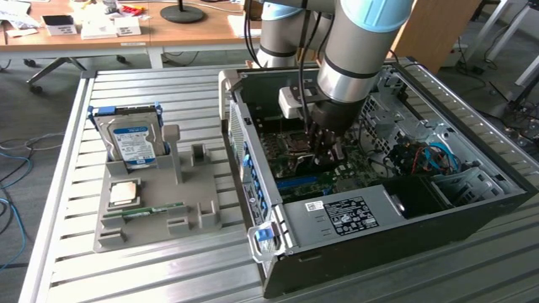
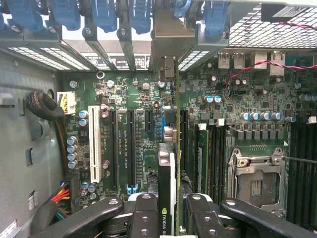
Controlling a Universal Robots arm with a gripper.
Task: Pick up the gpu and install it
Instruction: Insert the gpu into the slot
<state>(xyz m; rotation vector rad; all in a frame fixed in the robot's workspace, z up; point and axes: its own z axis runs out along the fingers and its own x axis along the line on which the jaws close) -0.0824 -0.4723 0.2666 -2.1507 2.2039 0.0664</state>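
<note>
Soft, even daylight fills the room. The slatted metal table (image 1: 168, 271) shines pale, nearly washed out. Inside the computer case (image 1: 471, 214) it is dimmer, the arm throwing shade over the motherboard (image 1: 354, 165). Up close, the board (image 2: 133, 99) looks crisp, while the black gripper fingers (image 2: 143, 218) blur slightly.

We see the case (image 1: 396, 208) at the exterior view's right, a holder (image 1: 156, 202) beside it at left (hard drive (image 1: 133, 142) upright in it); the gpu (image 2: 171, 163) is held upright in the gripper over the motherboard (image 2: 138, 144).
</note>
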